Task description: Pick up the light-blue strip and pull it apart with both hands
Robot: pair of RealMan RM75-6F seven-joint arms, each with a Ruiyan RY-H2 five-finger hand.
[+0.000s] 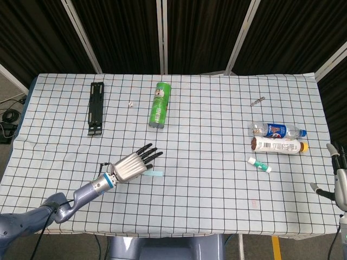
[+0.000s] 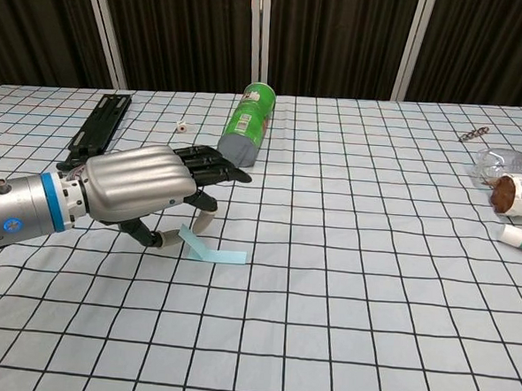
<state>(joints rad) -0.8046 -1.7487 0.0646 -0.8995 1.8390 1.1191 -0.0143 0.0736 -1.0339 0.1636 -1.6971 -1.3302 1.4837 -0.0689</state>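
The light-blue strip (image 1: 155, 174) (image 2: 218, 254) lies on the checked tablecloth at front left, its left end bent upward. My left hand (image 1: 133, 165) (image 2: 146, 193) hovers over that raised end with its fingers stretched out toward the right. The thumb (image 2: 156, 237) sits just left of the raised end and one finger (image 2: 203, 219) droops above it. I see nothing pinched. My right hand (image 1: 340, 183) stands at the table's far right edge, fingers up and apart, holding nothing. The chest view does not show it.
A green can (image 1: 159, 104) (image 2: 248, 122) lies on its side behind the strip. A black bar (image 1: 96, 108) (image 2: 101, 124) and a small white cube (image 1: 130, 103) lie at back left. Two bottles (image 1: 276, 130) (image 1: 277, 145) and a small tube (image 1: 259, 164) lie at right.
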